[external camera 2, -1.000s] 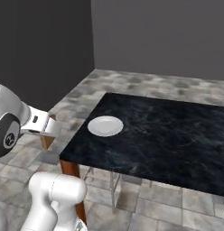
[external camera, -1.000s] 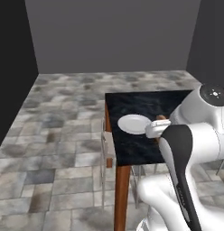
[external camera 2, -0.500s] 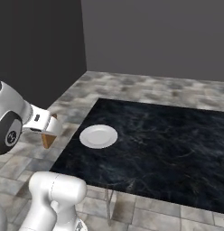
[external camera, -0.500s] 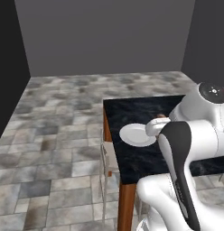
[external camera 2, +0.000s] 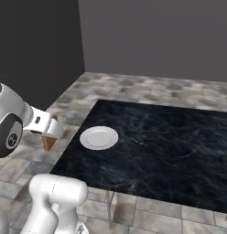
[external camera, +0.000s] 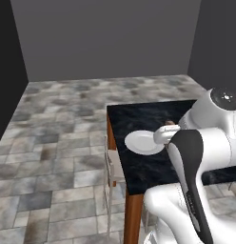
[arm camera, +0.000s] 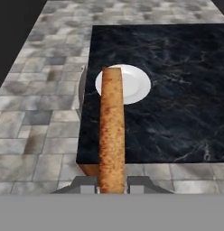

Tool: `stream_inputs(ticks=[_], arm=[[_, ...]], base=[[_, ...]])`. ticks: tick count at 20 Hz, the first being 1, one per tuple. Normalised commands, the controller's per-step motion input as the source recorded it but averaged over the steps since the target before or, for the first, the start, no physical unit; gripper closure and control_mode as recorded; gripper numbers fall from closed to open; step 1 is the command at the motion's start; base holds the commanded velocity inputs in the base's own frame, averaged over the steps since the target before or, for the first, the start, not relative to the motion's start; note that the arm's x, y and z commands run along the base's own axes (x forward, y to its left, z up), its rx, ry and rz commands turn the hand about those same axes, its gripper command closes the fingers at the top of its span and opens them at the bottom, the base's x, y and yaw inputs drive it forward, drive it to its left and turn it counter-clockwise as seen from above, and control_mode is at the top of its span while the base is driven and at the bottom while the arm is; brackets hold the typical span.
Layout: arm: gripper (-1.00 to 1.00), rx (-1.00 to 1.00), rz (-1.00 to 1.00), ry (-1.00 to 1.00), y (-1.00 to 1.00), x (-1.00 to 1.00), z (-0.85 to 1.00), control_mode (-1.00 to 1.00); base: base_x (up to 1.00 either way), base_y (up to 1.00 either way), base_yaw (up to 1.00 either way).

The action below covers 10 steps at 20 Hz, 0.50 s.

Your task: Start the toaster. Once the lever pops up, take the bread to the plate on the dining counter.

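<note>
I see a simulated kitchen corner with plain grey walls and a mottled grey stone-tile floor (external camera 2: 133, 87). No brand, label or writing can be read on anything in view.

The dining counter (external camera 2: 179, 146) fills much of the scene: a black speckled stone top, with a reddish-brown wooden leg (external camera: 132, 217) showing at its near corner in the left base view. The plate (external camera 2: 99, 137), round, plain and white, lies flat on the counter near its left edge.

In the hand view, the gripper (arm camera: 112, 182) has its fingers drawn in narrow, pinching the bread (arm camera: 112, 131) between them. The slice is thin, tan-brown and seen edge-on, standing straight up from the fingertips. Its far end overlaps the plate (arm camera: 134, 83) in that view; I cannot tell whether it is above the plate or short of it.

In the right base view, the bread (external camera 2: 48, 141) hangs below the white hand, off the counter's left edge and well apart from the plate. A pale chair (external camera: 112, 167) stands tucked against the counter's side.
</note>
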Motion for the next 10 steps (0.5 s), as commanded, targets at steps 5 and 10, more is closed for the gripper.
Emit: stream_inputs(ticks=[5,10], arm=[[1.0,0.0,-0.2,0.01,-0.07,0.72,-0.18,-1.0],[1.0,0.0,-0.12,0.01,-0.16,0.8,-0.23,-1.0]], base=[[0.0,0.0,0.0],[0.0,0.0,0.0]])
